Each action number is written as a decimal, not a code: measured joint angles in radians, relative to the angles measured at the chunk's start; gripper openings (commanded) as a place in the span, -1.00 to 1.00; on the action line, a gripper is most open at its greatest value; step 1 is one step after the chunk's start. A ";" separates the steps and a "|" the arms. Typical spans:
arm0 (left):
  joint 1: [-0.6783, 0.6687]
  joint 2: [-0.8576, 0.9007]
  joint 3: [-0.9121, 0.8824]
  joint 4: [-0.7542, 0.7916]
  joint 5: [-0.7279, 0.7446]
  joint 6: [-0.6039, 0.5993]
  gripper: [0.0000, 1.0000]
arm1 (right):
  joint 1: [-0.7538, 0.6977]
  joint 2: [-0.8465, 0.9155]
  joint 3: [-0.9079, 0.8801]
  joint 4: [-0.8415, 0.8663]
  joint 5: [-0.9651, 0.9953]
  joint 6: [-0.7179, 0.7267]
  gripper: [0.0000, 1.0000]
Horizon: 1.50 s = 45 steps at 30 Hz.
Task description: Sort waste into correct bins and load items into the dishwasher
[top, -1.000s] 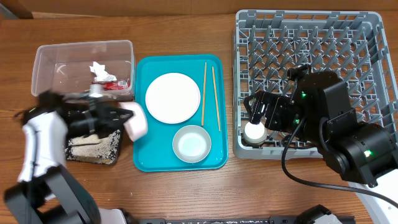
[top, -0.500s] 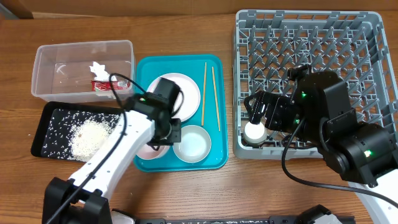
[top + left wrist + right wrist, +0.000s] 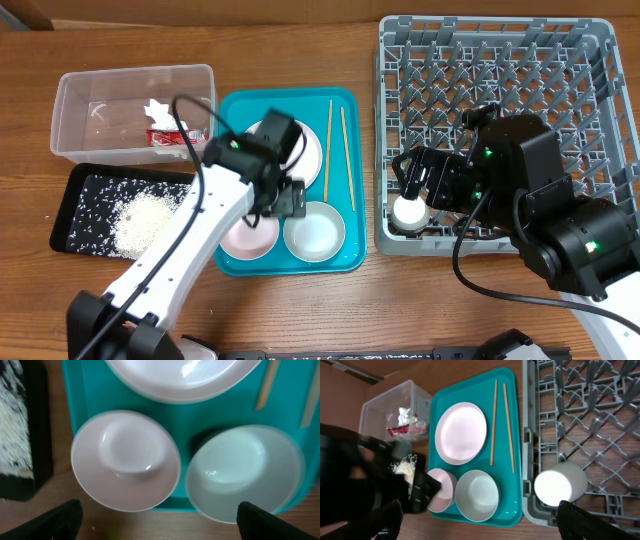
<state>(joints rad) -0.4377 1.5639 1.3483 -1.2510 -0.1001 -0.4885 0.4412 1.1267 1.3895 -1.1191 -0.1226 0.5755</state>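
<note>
Risk: the white bowl [image 3: 125,460] sits upright at the teal tray's [image 3: 80,390] front-left corner, seemingly riding over the rim and just beside the pale grey bowl [image 3: 245,472]. A finger dropping between them could shove either one off, and glossy rims likely slip in a pinch. Left gripper [image 3: 157,506] hovers over the pair, fingers wide apart, holding nothing. Right gripper [image 3: 479,506] is likewise spread and empty above the cup [image 3: 559,485], which sits in the dish rack's [image 3: 529,390] front-left corner. The bowl looks clean, smooth, faintly pink-white.
</note>
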 measured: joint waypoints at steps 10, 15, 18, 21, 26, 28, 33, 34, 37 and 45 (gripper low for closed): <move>0.005 -0.004 0.637 -0.376 -0.024 0.163 1.00 | 0.000 0.000 0.000 0.000 0.019 0.000 1.00; 0.005 -0.043 0.792 -0.424 0.080 0.185 1.00 | 0.000 0.000 0.000 0.001 0.022 0.000 1.00; -0.002 -0.057 0.809 -0.432 0.140 0.197 1.00 | 0.000 0.000 0.000 0.001 0.023 0.000 1.00; -0.006 -0.052 0.808 -0.436 0.150 0.222 1.00 | 0.000 0.000 0.000 0.001 0.023 0.000 1.00; -0.005 -0.052 0.805 -0.309 0.065 0.250 1.00 | 0.000 0.000 0.000 0.001 0.023 0.000 1.00; 0.008 -0.091 0.739 -0.162 0.036 0.285 1.00 | 0.000 0.000 0.000 0.000 0.023 0.000 1.00; 0.112 -0.311 0.443 0.161 0.029 0.345 1.00 | 0.000 0.000 0.000 0.001 0.024 0.000 1.00; 0.140 -0.356 0.386 0.211 0.035 0.351 1.00 | 0.000 0.000 0.000 0.001 0.024 0.000 1.00; 0.257 -0.542 0.118 0.437 0.058 0.368 0.99 | 0.000 0.000 0.000 0.000 0.025 0.000 1.00; 0.379 -0.987 -0.527 0.879 0.114 0.432 1.00 | 0.000 0.000 0.000 0.001 0.026 0.000 1.00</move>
<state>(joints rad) -0.0586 0.5770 0.8215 -0.3721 0.0139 -0.0563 0.4408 1.1267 1.3891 -1.1179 -0.0971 0.5758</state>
